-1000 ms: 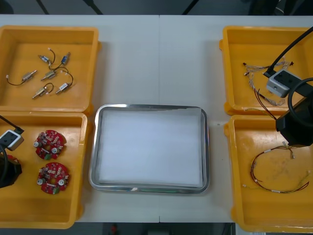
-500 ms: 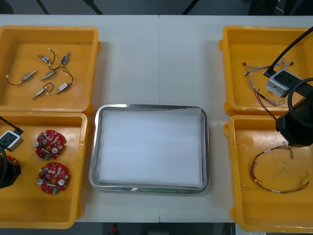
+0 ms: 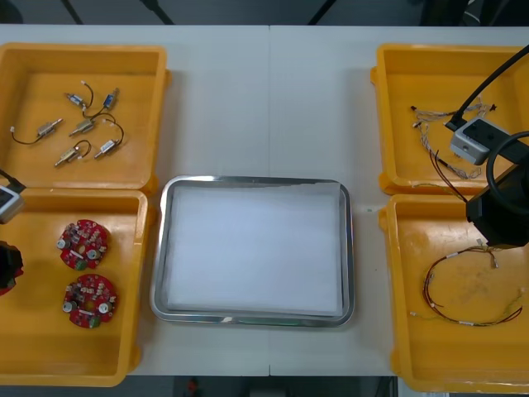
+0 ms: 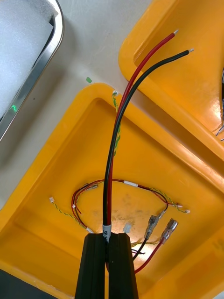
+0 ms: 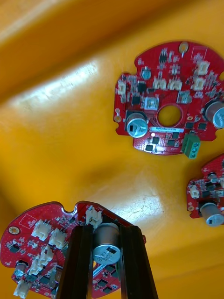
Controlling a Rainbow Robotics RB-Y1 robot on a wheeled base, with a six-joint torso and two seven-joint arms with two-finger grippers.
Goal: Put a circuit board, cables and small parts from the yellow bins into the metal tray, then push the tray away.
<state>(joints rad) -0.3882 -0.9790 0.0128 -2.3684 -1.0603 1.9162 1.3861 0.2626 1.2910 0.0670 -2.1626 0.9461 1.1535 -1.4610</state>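
Observation:
My left gripper (image 5: 106, 229) is shut on a round red circuit board (image 5: 42, 243), its fingers clamped on a silver cylinder on the board. It sits at the left edge of the near left yellow bin (image 3: 50, 364). Two more red boards (image 3: 83, 244) (image 3: 89, 299) lie flat in that bin. My right gripper (image 4: 108, 238) is shut on a black and red cable (image 4: 116, 140) that rises past the fingertips, over the near right yellow bin (image 4: 154, 140). A red and yellow cable (image 3: 471, 289) lies looped on that bin's floor. The metal tray (image 3: 252, 180), white inside, stands between the bins.
The far left yellow bin (image 3: 157, 107) holds several small metal parts (image 3: 83, 124) with short wires. The far right yellow bin (image 3: 384, 116) holds thin tangled cables (image 3: 438, 124). Bare table lies beyond the tray.
My left arm has moved left toward the view's edge with the board in its fingers. The right arm and its cable have stayed put.

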